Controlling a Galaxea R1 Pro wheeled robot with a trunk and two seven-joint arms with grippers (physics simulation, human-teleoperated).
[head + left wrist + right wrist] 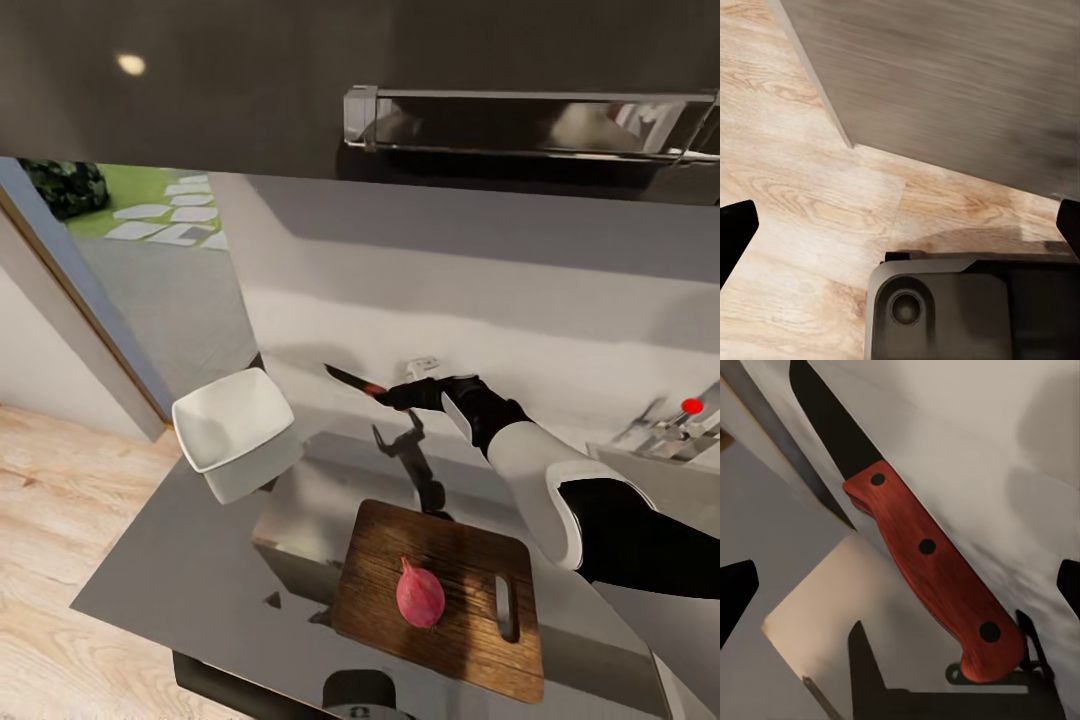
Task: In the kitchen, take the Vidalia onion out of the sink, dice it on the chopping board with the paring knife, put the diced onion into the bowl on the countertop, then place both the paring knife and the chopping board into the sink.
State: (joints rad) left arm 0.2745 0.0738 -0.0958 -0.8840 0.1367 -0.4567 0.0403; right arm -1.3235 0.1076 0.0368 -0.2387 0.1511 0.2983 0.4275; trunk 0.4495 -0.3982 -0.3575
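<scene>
The Vidalia onion (420, 595), a reddish-pink bulb, lies whole on the brown chopping board (470, 560) near the countertop's (180, 560) front edge. Beyond the board and well above the worktop, my right gripper (398, 395) is open around the paring knife (352, 380), dark blade pointing left. The right wrist view shows the knife's red handle (934, 559) crossing between the fingers of the right gripper (900, 585). At the counter's left end stands the white bowl (235, 425). The sink's chrome tap (665, 425) shows at the right edge; the basin is out of view. My left gripper (900, 225) hangs open over the floor.
Dark wall cabinets and a chrome hood (530, 125) hang over the counter. A window (150, 270) opens at the left. Wooden floor (50, 500) lies left of the counter's end. In the left wrist view, my base (967, 307) sits beside a grey cabinet side (960, 82).
</scene>
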